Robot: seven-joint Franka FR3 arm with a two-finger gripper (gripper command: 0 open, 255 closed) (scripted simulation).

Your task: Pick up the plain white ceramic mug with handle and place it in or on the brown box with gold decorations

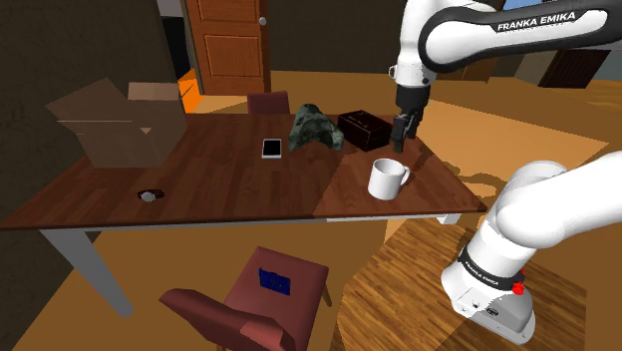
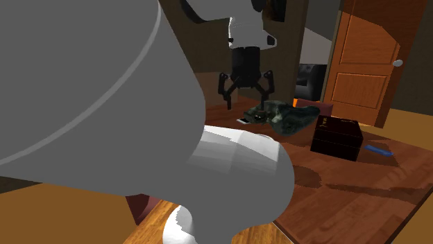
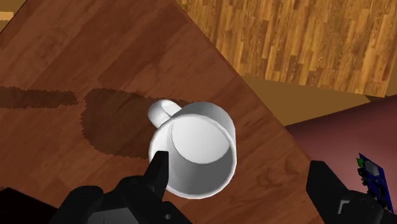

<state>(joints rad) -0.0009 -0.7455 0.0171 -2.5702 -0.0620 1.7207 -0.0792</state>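
At the shoulder view's left, an open tan cardboard carton [image 1: 118,128] sits on the dark wooden desk [image 1: 219,184]. Further right lie a small flat white rectangle [image 1: 271,148] and a crumpled dark green heap [image 1: 315,128], and just beside the heap is the dark brown rectangular box [image 1: 364,130]. Nearer the desk's front edge, apart from that box, stands the plain white handled mug [image 1: 387,179] — upright, its handle turned toward the shoulder view's right. The all-black end effector [image 1: 401,142] hangs over the desk between box and mug, above the mug's rim and holding nothing. Its fingers [image 3: 159,170] are spread wide. In the wrist view the mug's open mouth [image 3: 194,149] faces up below them, closer to one finger than the other, handle pointing away. The second exterior view shows the same spread fingers [image 2: 226,89] above the green heap.
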